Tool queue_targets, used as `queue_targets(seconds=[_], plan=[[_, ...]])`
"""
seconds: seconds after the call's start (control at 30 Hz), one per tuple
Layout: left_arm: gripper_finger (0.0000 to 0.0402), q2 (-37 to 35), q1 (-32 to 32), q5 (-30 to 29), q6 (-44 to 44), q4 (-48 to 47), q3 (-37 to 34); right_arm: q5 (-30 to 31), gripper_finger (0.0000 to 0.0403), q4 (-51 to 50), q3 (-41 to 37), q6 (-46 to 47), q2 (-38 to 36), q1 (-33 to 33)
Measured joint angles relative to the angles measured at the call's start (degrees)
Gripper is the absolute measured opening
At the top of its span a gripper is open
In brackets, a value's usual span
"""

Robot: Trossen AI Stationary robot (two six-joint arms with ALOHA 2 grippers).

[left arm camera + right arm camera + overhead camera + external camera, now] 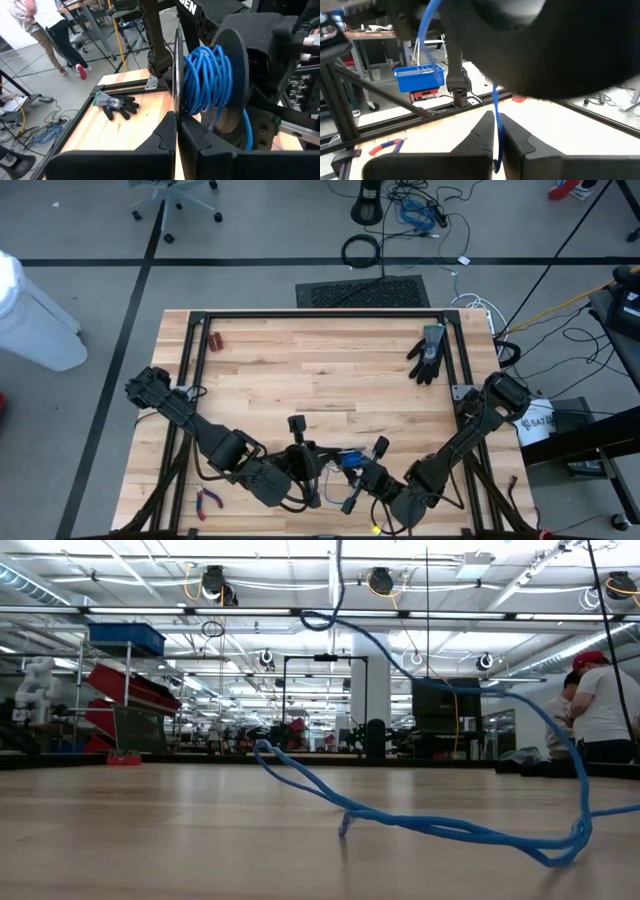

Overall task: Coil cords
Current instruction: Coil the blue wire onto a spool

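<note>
While the right gripper pinches it, the blue cord (207, 80) wraps the spool held by the left gripper.

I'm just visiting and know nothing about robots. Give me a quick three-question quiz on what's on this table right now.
1. True or false: the black glove lies clear of both arms.
2. The right gripper has its fingers pinched on: A the glove, B the blue cable, C nothing?
3. Which tool lies beside the left arm?
Key: 1 true; 2 B; 3 the red-handled pliers.
</note>
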Motion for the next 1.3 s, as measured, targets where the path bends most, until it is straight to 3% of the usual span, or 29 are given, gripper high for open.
queue_targets(seconds=[0.23, 0.4, 0.53, 0.7, 0.87, 1.0, 1.3], plan=[[0.0006, -0.1, -0.1, 0.8, -0.3, -0.3, 0.0, -0.1, 0.0067, -1.0, 0.0, -0.7, 0.0, 4.7], [0.0006, -0.1, -0.6, 0.9, -0.3, -0.2, 0.0, -0.1, 0.0096, -7.4, 0.0, 3.4, 0.0, 10.0], [0.0006, -0.8, -0.8, 1.1, -0.4, 0.1, 0.0, -0.2, 0.0104, -15.8, 0.0, 12.1, 0.0, 13.4], [0.0006, -1.6, -1.0, 1.1, -0.5, 0.2, 0.0, -2.7, 0.0104, -30.5, 0.0, 31.0, 1.1, 14.8], [0.0006, -1.9, -1.4, 1.1, -0.4, 0.2, 0.0, -3.2, 0.0105, -32.0, 0.0, 37.8, 7.7, 13.9], [0.0006, -1.9, -1.5, 1.1, -0.2, 0.4, 0.0, -5.3, 0.0107, -30.6, 0.0, 37.1, 11.9, 11.8], [0.0006, -1.9, -1.5, 0.9, 0.0, 0.5, 0.0, -7.1, 0.0164, -22.6, 0.0, 20.0, 12.5, 5.7]])
